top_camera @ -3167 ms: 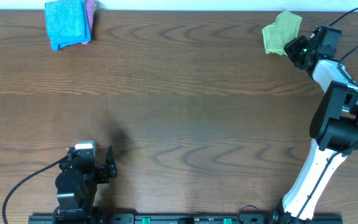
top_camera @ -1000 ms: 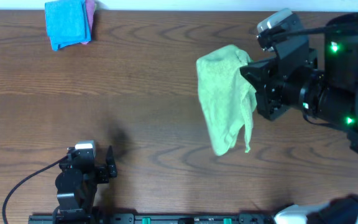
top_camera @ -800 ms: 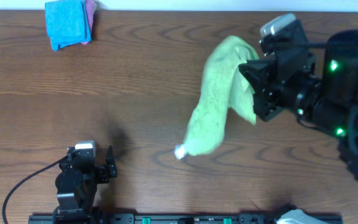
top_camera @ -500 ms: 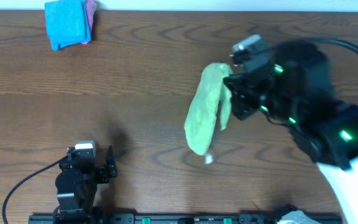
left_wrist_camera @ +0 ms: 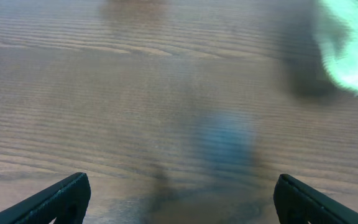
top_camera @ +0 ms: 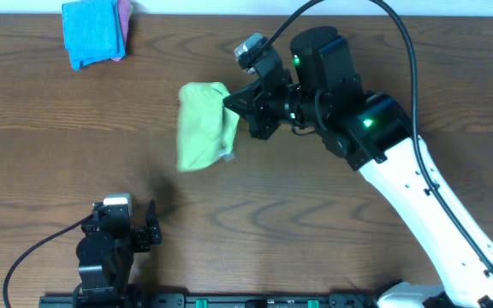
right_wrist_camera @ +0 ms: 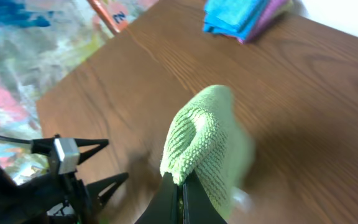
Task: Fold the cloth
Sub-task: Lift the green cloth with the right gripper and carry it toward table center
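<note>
The lime-green cloth [top_camera: 202,125] hangs bunched in the air over the table's middle, pinched at one edge by my right gripper [top_camera: 234,108]. In the right wrist view the cloth [right_wrist_camera: 210,146] rises from the shut fingertips [right_wrist_camera: 180,190]. A blurred part of the cloth [left_wrist_camera: 351,46] shows at the top right of the left wrist view. My left gripper [top_camera: 152,225] rests near the table's front left edge, open and empty, with its two fingertips [left_wrist_camera: 182,199] wide apart over bare wood.
A folded bright blue cloth [top_camera: 91,31] lies on a pink cloth [top_camera: 124,19] at the far left corner; both show in the right wrist view [right_wrist_camera: 238,15]. The wooden table [top_camera: 332,231] stretches across the view.
My right arm has swung the green cloth from the far right corner up and leftwards to above the table's middle. The left arm has not moved.
</note>
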Available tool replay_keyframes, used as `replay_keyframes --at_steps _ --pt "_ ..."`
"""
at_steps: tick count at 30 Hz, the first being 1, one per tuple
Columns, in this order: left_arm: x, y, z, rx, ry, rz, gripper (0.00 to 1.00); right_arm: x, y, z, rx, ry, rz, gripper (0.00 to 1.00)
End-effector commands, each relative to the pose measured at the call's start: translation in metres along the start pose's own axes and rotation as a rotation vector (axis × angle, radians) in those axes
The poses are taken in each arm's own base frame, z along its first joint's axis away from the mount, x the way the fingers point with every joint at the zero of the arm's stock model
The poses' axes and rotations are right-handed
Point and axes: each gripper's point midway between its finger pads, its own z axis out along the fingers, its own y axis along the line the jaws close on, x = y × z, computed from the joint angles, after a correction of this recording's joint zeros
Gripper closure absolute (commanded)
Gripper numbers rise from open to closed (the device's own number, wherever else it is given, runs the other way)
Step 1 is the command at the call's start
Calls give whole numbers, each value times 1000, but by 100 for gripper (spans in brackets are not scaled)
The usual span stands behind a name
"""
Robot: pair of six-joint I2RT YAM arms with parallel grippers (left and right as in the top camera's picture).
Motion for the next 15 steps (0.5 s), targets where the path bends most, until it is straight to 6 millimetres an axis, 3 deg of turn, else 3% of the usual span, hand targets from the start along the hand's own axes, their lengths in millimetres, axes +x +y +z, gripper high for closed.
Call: replay_keyframes --at_steps 1,4,5,7,11,15 --pt "2 -1 1 8 1 7 5 -6 -48 -17 202 -25 57 99" --pt "2 -1 1 9 1 7 5 22 -147 -52 646 39 183 99" --pt "2 -1 1 8 1 7 5 34 -173 -65 757 59 253 77" --pt "2 -1 1 8 1 7 5 48 -192 -68 766 98 318 1" --pt "2 -1 1 8 1 7 5 57 -203 -69 773 125 344 1" --pt "2 -1 1 8 1 7 5 72 -200 -68 764 211 308 1"
